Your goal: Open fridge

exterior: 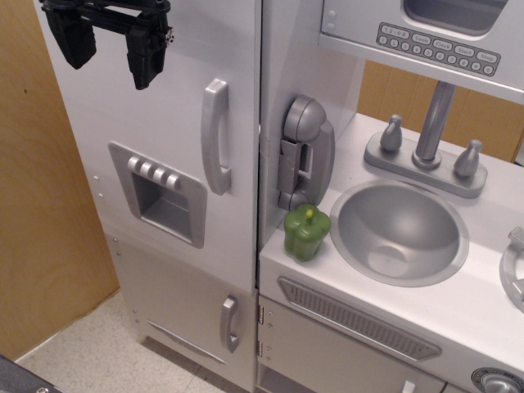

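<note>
- Up in the top-left corner of the single camera view hangs the gripper (110, 51), two black fingers pointing downward with a plain gap between them; nothing sits in that gap, and the fingers clamp on nothing.
- Whether the fingertips (146, 65) brush the door face behind them cannot be told from this angle; they look to hover in front of it.
- Filling the left half of the view stands the fridge (176, 164), its large upper door closed, flush against the cabinet edge to its right.
- Its long handle (215, 135) lies to the right of the gripper and lower, near but clearly apart; the handle's long axis runs vertically, close to the door's right edge.
- Below the gripper and left of the handle sits the dispenser panel (164, 196) with its row of buttons, a recess that offers no grip for pulling.
- Judging by the handle's place, the door likely hinges on its left side, so the coming move probably means travelling right and down, straddling the upright bar, then pulling outward.
- Near the fridge's foot is the lower door's small handle (230, 323), not the target; a green pepper (307, 232) rests on the counter by the sink (401, 229), well clear of the door's swing.
</note>
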Tool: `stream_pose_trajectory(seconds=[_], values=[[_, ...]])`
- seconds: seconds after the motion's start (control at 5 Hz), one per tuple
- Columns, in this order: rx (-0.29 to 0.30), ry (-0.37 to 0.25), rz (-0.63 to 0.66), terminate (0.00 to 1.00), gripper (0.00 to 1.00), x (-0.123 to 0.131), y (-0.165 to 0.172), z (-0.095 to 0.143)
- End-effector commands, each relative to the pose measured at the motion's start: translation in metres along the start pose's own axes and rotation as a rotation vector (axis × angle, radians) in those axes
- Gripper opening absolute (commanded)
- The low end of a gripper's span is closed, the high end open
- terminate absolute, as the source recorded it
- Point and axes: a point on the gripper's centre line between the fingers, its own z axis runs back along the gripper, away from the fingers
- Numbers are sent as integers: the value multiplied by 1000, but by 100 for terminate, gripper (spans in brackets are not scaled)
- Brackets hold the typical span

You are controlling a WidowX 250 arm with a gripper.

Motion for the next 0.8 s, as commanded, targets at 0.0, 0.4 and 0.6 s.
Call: stream_pose_trajectory(seconds=[0.0,0.4,0.6], values=[[0,0,0,0,100,0,0,0],[-79,-83,-83,0,100,21,-18,-20],[-70,-111,-117,0,100,27,-25,-33]])
